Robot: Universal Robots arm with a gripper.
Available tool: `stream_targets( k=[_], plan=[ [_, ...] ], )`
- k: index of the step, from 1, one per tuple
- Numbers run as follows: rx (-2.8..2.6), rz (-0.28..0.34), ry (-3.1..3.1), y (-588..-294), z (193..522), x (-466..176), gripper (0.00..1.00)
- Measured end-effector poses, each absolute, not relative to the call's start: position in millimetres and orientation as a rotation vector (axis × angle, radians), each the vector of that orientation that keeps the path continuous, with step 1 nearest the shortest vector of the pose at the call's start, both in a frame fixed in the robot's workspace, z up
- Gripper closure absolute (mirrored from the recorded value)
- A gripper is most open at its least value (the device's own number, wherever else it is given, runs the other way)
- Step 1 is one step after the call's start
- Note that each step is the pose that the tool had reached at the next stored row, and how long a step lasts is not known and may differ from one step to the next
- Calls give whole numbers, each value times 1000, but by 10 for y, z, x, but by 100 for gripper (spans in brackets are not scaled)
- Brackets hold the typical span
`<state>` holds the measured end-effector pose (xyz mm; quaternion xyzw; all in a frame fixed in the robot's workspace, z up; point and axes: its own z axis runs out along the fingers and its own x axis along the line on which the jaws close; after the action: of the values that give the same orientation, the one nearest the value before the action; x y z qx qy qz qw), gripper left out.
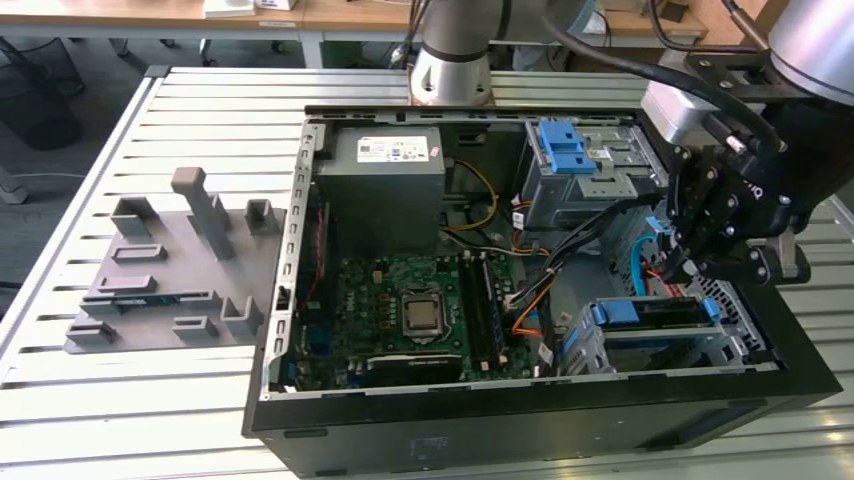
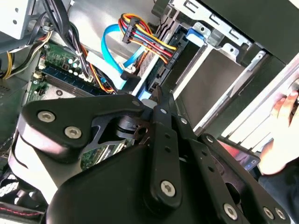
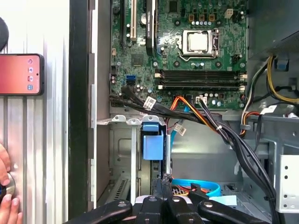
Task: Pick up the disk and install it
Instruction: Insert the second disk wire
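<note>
The disk [image 1: 654, 315] sits on edge in its bright blue carrier inside the lower metal bay at the front corner of the open computer case [image 1: 534, 415], on the exterior view's right. In the first wrist view the carrier's blue end [image 3: 153, 142] shows in the bay slot. My black gripper [image 1: 667, 262] hangs just above that bay, among the cables. Its fingers meet at the tips in both wrist views [image 2: 158, 91] [image 3: 163, 179], shut, with nothing seen between them and a small gap to the carrier.
A metal drive cage with blue latches [image 1: 577, 150] and a grey power-supply box [image 1: 387, 165] stand at the back of the case. Orange and blue cables [image 2: 135, 44] cross near the fingertips. A person's hand [image 2: 285, 130] and a phone [image 3: 21, 74] lie beside the case. A grey fixture [image 1: 174, 270] stands at the exterior view's left.
</note>
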<state>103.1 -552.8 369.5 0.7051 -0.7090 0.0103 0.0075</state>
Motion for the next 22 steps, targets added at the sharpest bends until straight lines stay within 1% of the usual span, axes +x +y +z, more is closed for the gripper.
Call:
stream_targets(
  k=[7,22],
  plan=[
    [2205,33,-2217,-5503,3833,1013,89],
    [2204,36,-2216,-5273,3907,1004,89]
  ],
)
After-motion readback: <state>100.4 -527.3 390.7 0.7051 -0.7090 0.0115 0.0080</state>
